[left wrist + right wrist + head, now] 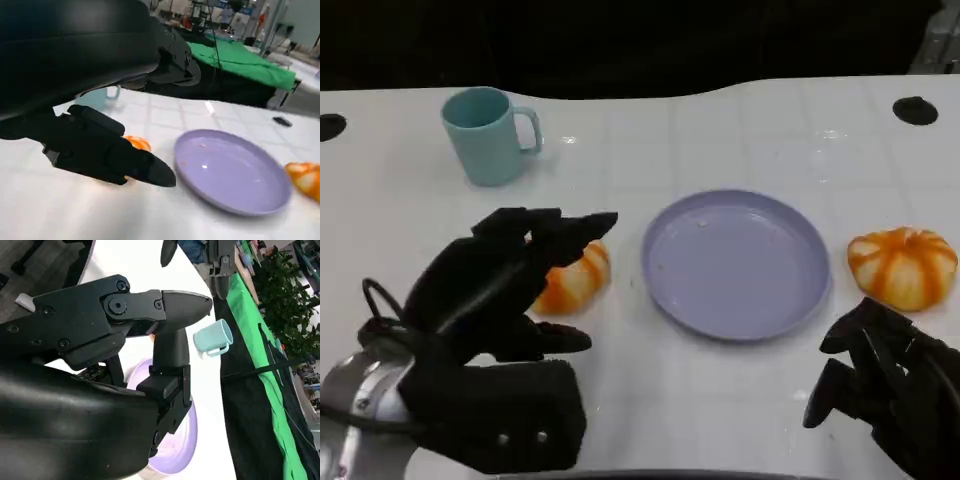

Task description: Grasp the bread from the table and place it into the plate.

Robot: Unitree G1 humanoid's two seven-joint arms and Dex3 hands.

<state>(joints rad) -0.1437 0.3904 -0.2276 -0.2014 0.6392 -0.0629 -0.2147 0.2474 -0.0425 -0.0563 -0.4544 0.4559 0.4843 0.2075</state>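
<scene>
Nearest, the left hand (505, 300) hovers over the orange-and-white glazed bread roll (575, 280), fingers spread and not yet closed on it, apparently set up to grasp it; the right hand (880, 385) is held above the white table (740, 130), fingers loosely curled around nothing. The roll lies on the table just left of the round lavender plastic plate (737, 264), a short carry away; a second orange-striped bun (903, 265) sits right of the plate, and a teal mug (485, 135) stands farther back.

Left hand (510, 290): seen at seven o'clock in the head view, fingers spread and extended toward three o'clock, nothing held. Right hand (880, 385): seen at five o'clock, fingers curled inward, nothing gripped. Silver left forearm (355, 400): glimpsed at the lower edge.
</scene>
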